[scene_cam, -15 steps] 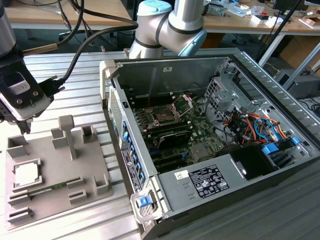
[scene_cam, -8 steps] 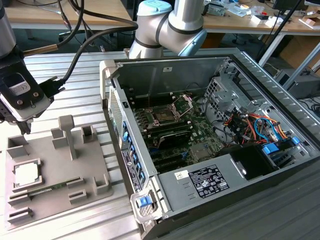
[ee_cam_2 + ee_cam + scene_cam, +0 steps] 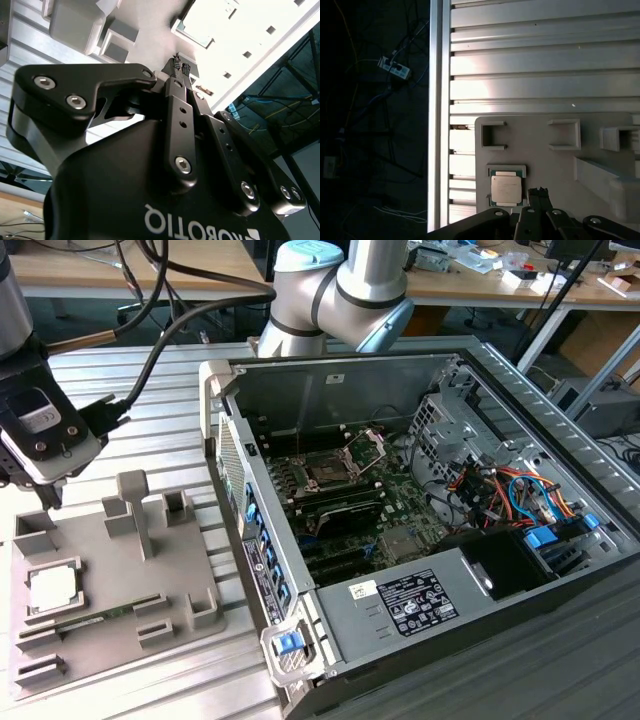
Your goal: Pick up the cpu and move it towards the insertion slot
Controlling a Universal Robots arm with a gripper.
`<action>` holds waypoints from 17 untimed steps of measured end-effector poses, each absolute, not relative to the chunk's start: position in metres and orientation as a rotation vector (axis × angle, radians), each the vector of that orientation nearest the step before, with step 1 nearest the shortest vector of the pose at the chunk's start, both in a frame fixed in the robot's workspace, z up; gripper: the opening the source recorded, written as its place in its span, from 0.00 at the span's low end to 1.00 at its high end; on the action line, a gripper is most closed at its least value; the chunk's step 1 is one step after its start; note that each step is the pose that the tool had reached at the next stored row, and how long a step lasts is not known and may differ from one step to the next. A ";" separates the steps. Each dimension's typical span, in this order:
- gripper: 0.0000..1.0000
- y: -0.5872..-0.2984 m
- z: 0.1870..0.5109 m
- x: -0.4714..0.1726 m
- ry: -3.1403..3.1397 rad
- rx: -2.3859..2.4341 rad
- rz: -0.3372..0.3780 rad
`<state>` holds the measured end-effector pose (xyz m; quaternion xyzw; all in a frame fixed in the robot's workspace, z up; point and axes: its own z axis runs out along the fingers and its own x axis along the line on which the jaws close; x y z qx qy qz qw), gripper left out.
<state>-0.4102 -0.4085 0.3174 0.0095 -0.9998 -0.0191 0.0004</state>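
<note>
I have the pincer [image 3: 50, 496] hovering above the grey holder plate [image 3: 175, 575] on the slatted table [image 3: 545, 55]. In both wrist views its 2 fingers are pressed together with nothing between them. The cpu [image 3: 52, 588] lies flat in a shallow pocket on that plate, untouched. In the first wrist view it sits just beside the fingertips rather than under them. The insertion slot [image 3: 325, 472] is well apart from it, inside the open computer case [image 3: 300, 390], and its metal plate seems raised. To grasp well, I judge I should centre over the chip, spread the fingers wider than it, square them to 2 opposite edges and descend straight. The pocket's rim leaves little room, and a tilted grip could slip.
</note>
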 end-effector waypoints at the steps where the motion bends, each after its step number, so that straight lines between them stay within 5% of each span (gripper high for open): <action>1: 0.11 -0.408 0.317 -0.410 -3.140 0.030 -0.060; 17: 0.11 -0.409 0.314 -0.410 -3.140 0.030 -0.060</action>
